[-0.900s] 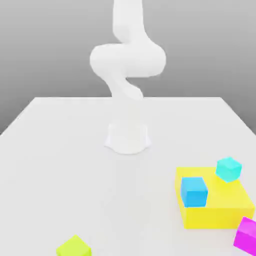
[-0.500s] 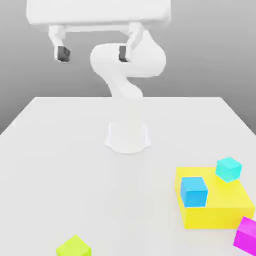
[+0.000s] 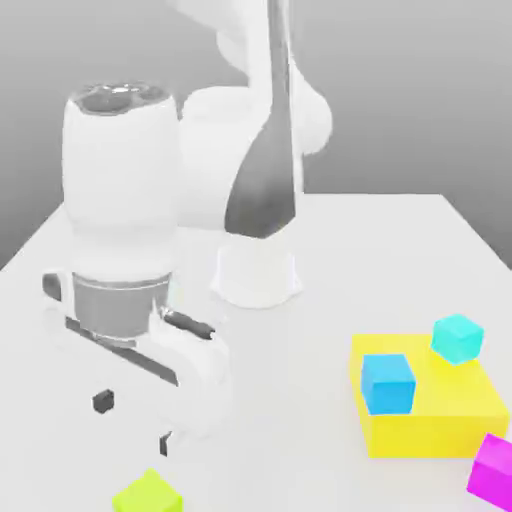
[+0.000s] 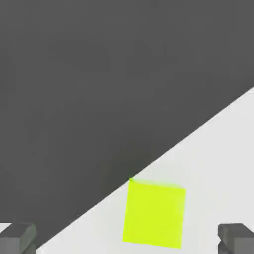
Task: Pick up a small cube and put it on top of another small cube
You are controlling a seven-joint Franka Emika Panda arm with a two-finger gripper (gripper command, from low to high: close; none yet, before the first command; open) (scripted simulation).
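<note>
A small lime yellow-green cube [image 3: 148, 494] lies on the white table near its front edge, at the exterior view's left. My gripper [image 3: 133, 422] hangs just above and slightly behind it, open, with its dark fingertips [image 3: 102, 401] spread wide and holding nothing. In the hand view the lime cube [image 4: 155, 213] sits below, between the two fingertips [image 4: 18, 238], close to the table's edge. A small blue cube [image 3: 388, 382] rests on top of a large flat yellow block [image 3: 440, 415]. A cyan cube [image 3: 457, 338] sits at that block's far corner.
A magenta cube [image 3: 495, 468] lies at the front right beside the yellow block. The arm's white base [image 3: 256, 272] stands at the middle of the table [image 3: 380, 250]. The table's edge runs close to the lime cube.
The hand has come down from high above the table to just over the lime cube at the front left. The fingers stay spread. No cube has moved.
</note>
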